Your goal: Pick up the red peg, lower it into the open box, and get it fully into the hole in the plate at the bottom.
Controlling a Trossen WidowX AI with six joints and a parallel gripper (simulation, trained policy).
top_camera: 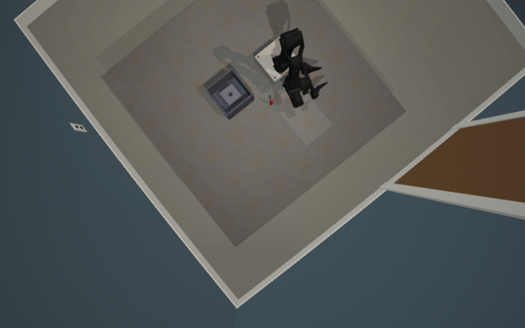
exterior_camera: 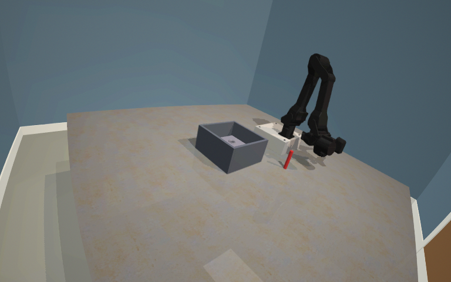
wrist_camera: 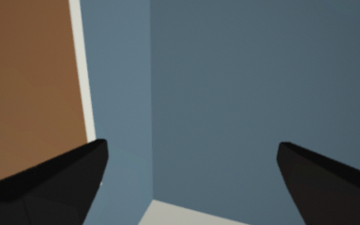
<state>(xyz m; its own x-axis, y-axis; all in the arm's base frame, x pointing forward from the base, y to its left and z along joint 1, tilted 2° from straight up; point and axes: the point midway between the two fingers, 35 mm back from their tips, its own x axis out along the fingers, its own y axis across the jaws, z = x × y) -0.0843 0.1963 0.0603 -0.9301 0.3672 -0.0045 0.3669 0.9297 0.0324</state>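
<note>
Your pincer (top_camera: 324, 76) (wrist_camera: 193, 149) is released, its two black fingertips standing wide apart with nothing between them. The wrist view gives you that spread plainly, with blue wall (wrist_camera: 262, 84) behind the gap and a brown panel (wrist_camera: 28, 84) edged in white at the left of the picture; it shows you neither the peg nor the box. From the top you see both fingers pointing away from the box, while the exterior view leaves them hard to make out behind the dark wrist of the arm (top_camera: 294, 67) (exterior_camera: 326, 101).

Your red peg (top_camera: 271, 101) (exterior_camera: 288, 159) is on the table (top_camera: 200, 154) (exterior_camera: 172, 216), outside the open box (top_camera: 241, 108) (exterior_camera: 214, 150), between it and the arm. The exterior view shows you its length, standing up with a lean in the picture; from above it is only a small red mark.

Look down from the top and you get the pale plate (top_camera: 224, 98) (exterior_camera: 226, 138) inside the box, with the dark hole at its middle. The exterior view shows you the box's outer walls instead, and only part of that plate over the rim.
</note>
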